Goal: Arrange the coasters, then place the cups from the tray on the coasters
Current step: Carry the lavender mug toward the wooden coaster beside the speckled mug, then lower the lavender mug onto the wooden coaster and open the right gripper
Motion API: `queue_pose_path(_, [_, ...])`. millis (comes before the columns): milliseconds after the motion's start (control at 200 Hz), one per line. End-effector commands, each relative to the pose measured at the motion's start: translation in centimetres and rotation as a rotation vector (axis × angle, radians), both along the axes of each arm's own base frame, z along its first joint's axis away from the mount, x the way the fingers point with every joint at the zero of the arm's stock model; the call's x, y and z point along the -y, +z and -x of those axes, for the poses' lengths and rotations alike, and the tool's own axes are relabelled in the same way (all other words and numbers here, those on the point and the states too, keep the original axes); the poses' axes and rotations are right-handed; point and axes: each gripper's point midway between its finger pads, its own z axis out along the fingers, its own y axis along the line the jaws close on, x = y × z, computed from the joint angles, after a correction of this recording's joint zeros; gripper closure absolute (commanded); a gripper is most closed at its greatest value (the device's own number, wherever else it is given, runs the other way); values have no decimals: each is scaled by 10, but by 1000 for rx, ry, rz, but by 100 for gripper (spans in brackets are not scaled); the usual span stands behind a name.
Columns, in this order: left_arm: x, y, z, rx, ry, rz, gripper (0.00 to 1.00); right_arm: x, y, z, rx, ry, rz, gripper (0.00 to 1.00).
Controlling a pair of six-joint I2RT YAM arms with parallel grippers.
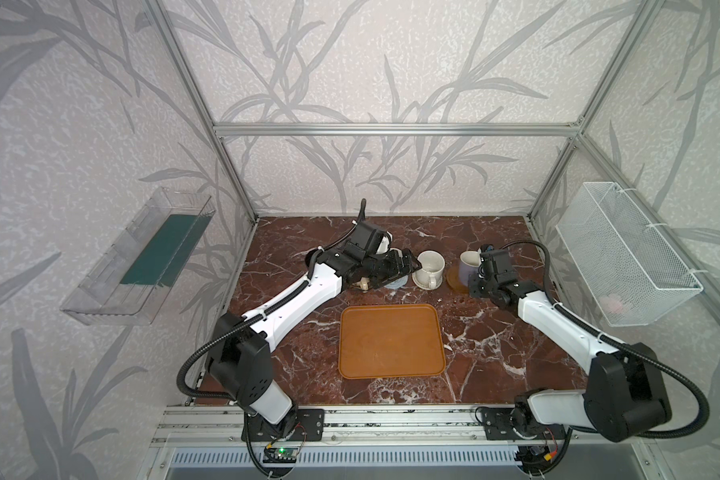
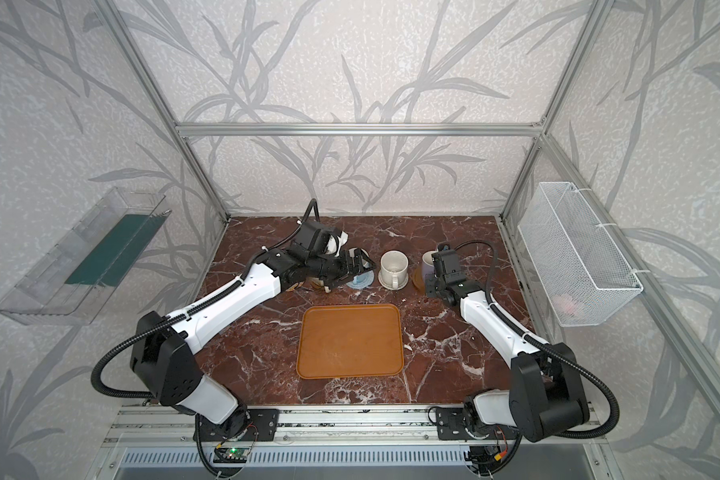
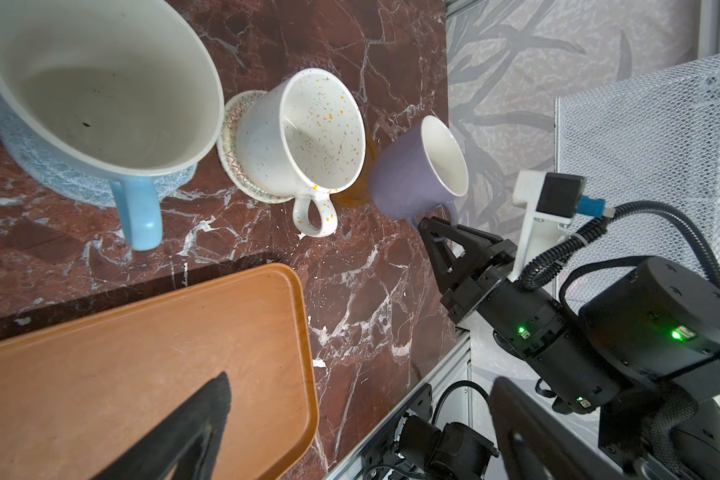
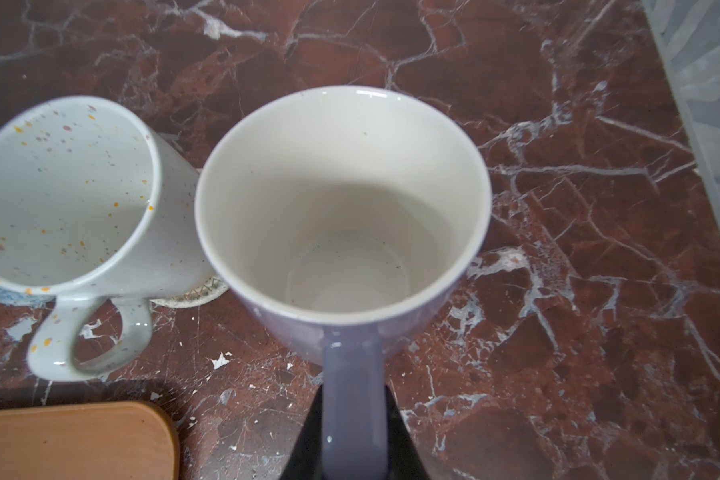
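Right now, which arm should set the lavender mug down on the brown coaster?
Right: the right gripper is shut on the handle of the lavender mug, at the brown coaster. The left gripper is open and empty by the light blue mug.

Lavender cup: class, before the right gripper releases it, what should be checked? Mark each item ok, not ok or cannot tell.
1. Right gripper shut on lavender cup handle: ok.
2. Cup above brown coaster: ok.
3. Cup base flat on coaster: cannot tell.
4. Gap to speckled cup: ok.
5. Tray empty: ok.
6. Left gripper open, clear of it: ok.
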Motion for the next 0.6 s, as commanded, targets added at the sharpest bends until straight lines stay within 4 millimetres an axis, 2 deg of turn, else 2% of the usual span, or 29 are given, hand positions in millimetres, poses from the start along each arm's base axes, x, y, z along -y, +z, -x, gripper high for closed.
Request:
queue_pose_path(0, [5,11,-1,38,-37,13,1,-6,37,-33,133,2,-20,100])
queue_pose_path(595, [9,-2,1,4,-38,29,1,-9,12,-59,96,4,2,100])
